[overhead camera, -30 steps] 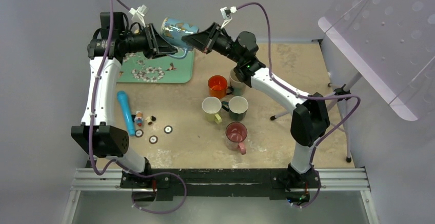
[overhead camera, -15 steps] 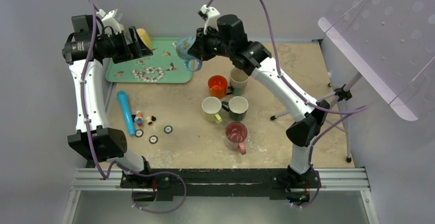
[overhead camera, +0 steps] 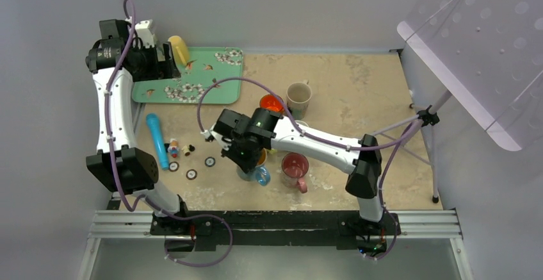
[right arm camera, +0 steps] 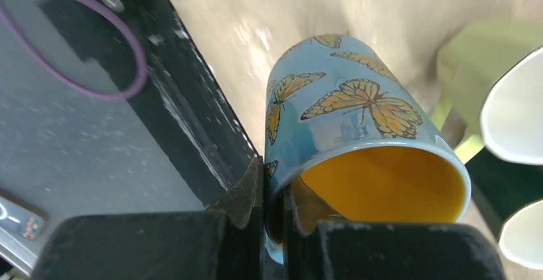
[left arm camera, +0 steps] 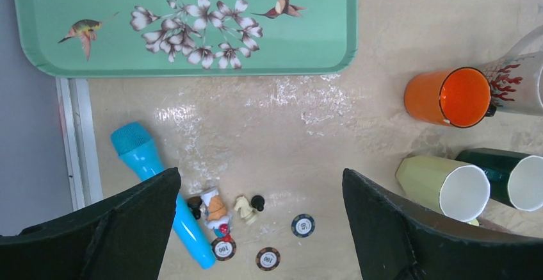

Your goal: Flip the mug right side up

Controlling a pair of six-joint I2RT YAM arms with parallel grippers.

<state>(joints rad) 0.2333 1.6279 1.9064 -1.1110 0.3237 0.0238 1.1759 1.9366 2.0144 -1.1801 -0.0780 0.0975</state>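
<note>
The right arm is lying stretched low and leftward over the near half of the table (overhead camera: 358,81), with its wrist bending down. The right gripper (right arm camera: 274,189) is pinching the rim of the mug (right arm camera: 346,107), one finger inside the yellow interior and one outside. The mug is being held near the front edge with its mouth facing up toward the wrist. I cannot tell whether its base is touching the table.

The left arm is standing tall at the back left, elbow folded, wrist pointing down near the tray (left arm camera: 192,11). The left gripper (left arm camera: 260,182) is spreading its fingers wide and holding nothing.

The black rail (right arm camera: 186,100) is running just beside the mug. A pink mug (overhead camera: 295,164) is sitting near on the right, and a pale green mug (right arm camera: 486,62) is crowding in behind. Bare table is lying to the left, toward the chips (overhead camera: 210,161).
</note>
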